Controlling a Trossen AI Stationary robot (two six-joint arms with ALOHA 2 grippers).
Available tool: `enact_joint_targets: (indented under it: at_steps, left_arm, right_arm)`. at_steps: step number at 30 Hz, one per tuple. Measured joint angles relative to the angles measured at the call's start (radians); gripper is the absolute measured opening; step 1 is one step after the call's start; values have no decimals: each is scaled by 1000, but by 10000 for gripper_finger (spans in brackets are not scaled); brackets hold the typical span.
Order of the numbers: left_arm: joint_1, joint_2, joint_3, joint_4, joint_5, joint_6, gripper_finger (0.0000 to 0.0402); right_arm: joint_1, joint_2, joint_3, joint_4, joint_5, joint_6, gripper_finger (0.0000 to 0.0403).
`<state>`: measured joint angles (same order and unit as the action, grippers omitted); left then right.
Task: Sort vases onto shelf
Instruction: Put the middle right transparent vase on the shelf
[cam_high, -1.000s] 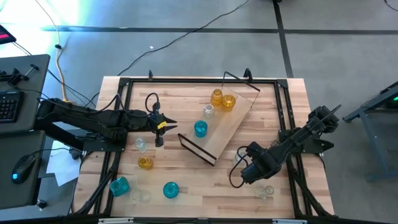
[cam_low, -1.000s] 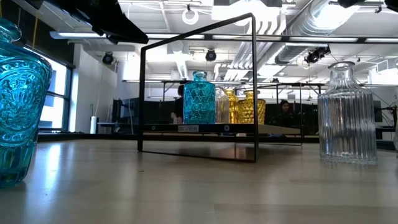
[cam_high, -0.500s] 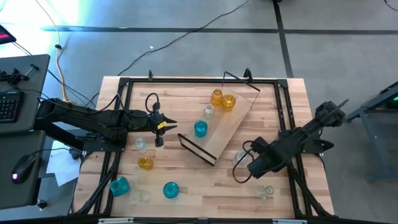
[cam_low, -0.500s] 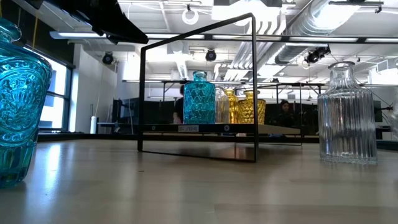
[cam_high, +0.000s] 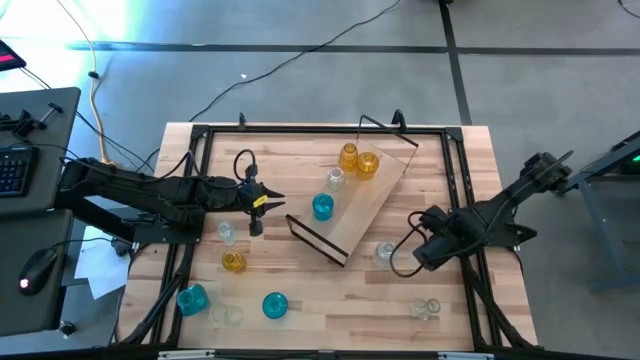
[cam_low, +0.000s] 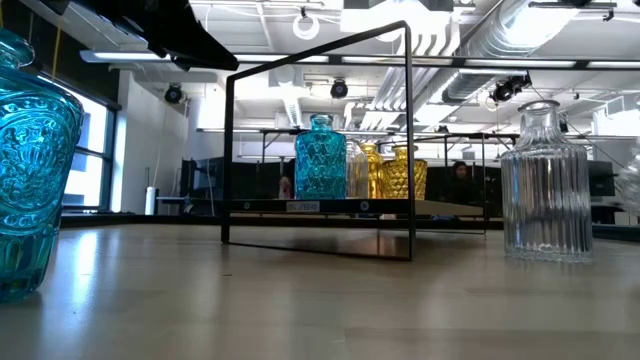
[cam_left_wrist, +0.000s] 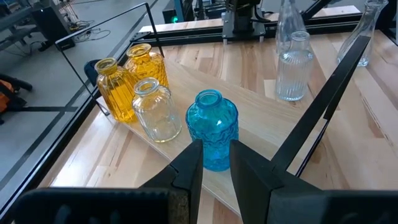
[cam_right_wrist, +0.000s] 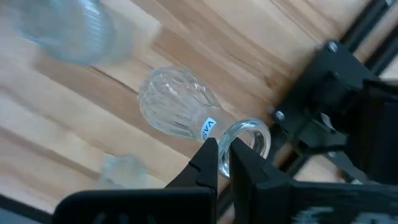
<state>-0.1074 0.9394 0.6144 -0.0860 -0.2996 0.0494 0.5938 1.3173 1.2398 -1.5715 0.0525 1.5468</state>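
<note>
The shelf lies slantwise on the table, a black wire frame at each end. Two amber vases, a clear vase and a teal vase stand on it; they also show in the left wrist view. My right gripper is shut on a clear vase just off the shelf's near right side. My left gripper hovers left of the shelf, slightly open and empty. My right gripper pinches the rim of the clear vase's neck between its two fingers; one finger seems to be inside the mouth and one outside. The fingers come from the table's right side. The vase's round body points away from the gripper. It hangs clear of the table.
Loose vases stand on the table: clear, amber, teal, clear and teal at the near left, and a ribbed clear one at the near right. Black rails run along the table's edges.
My right arm has drawn back toward the table's right and far edges, and its wrist has swung round, while its fingertips have moved a little up and to the right with the clear vase. The ribbed clear vase near the front has shifted a little in the low view.
</note>
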Motion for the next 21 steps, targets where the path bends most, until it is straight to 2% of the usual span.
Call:
enact_joint_targets:
  at_steps: [7, 13, 16, 21]
  left_arm:
    - [0, 0, 0, 0, 0, 0, 71]
    - [0, 0, 0, 0, -2, 6, 71]
    - [0, 0, 0, 0, -2, 7, 71]
    - [0, 0, 0, 1, -5, 7, 71]
  right_arm:
    - [0, -115, -124, 0, 18, 46, 0]
    - [-15, -210, -123, 1, 141, 63, 0]
    - [-57, -247, -113, 1, 200, 16, 0]
    - [-180, -286, -104, -1, 235, -140, 0]
